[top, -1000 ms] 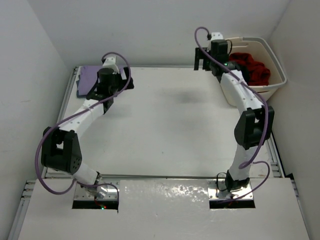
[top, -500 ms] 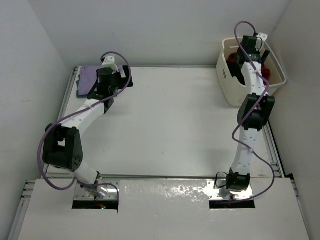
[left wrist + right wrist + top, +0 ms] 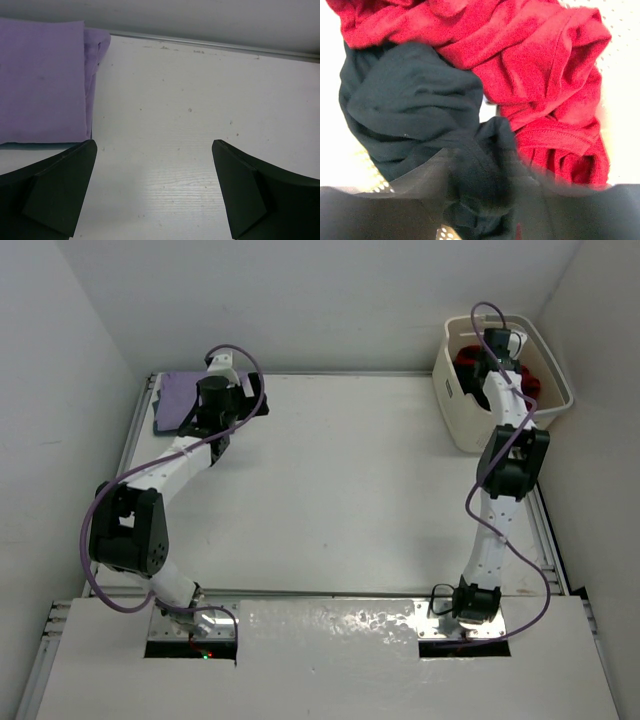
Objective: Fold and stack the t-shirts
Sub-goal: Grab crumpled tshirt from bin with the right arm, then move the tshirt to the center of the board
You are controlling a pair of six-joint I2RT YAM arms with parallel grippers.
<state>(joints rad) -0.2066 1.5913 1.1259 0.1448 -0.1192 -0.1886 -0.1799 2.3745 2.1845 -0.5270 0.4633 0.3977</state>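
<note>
Clearly the left end effector (image 3: 154,146) gapes wide; right end effector (image 3: 480,200) straddles black shirt (image 3: 410,102), grip unclear.

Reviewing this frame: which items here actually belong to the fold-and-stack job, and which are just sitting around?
Part of the job:
- lavender t-shirt, folded at the table's far left corner
- black t-shirt, crumpled
- red t-shirt, crumpled

Just there:
- cream laundry basket, holding the black and red ones
- white table
</note>
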